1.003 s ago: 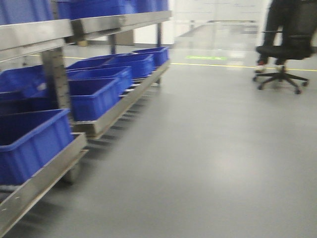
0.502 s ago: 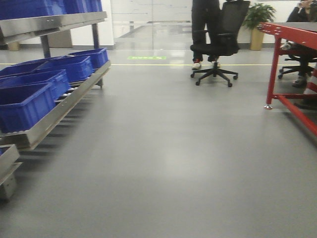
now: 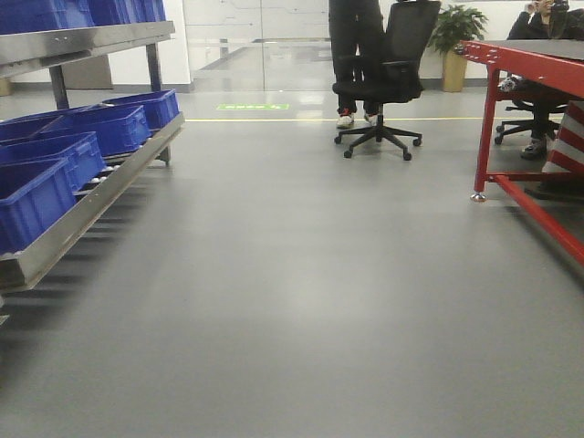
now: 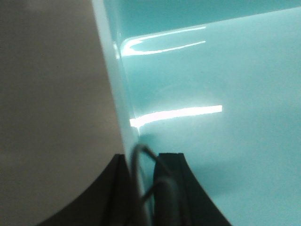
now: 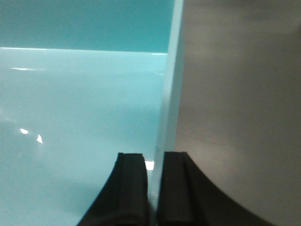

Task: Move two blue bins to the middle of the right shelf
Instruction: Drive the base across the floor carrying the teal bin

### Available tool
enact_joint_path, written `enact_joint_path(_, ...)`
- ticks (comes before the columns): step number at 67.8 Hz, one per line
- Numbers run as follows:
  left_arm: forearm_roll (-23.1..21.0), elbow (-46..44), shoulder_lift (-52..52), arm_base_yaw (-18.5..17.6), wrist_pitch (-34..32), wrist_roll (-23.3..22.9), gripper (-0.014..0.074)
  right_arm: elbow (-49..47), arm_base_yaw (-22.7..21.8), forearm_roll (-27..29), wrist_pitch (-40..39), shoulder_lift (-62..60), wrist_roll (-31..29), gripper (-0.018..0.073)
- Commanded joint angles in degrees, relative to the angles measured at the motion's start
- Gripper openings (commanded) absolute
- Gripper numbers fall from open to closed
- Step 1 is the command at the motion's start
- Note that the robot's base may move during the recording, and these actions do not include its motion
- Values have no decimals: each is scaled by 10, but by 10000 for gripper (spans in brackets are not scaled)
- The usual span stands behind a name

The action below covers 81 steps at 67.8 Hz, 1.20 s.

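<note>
1. The left gripper is clamping one wall of a pale blue bin, which is filling the frame's right.
2. The right gripper is pinching a pale blue bin wall, the tub filling the frame's left; one tub or two, I cannot tell.
3. Several dark blue tubs are sitting on the steel rack at left; one person is standing behind one office chair, upper centre.

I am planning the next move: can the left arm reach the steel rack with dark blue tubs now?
Probably not. The left gripper is shut on the pale blue bin, and in the front view the steel rack stands apart, across bare floor.
</note>
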Motion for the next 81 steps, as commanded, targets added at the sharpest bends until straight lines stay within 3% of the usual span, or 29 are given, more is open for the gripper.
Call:
enact_joint_path(1, -34, -6, -6, -10, -26, 9, -111, -8, 3, 21, -42, -5, -6, -153)
enact_joint_path(81, -34, -6, -6, -10, -26, 9, -111, -8, 3, 21, -42, -5, -6, -153)
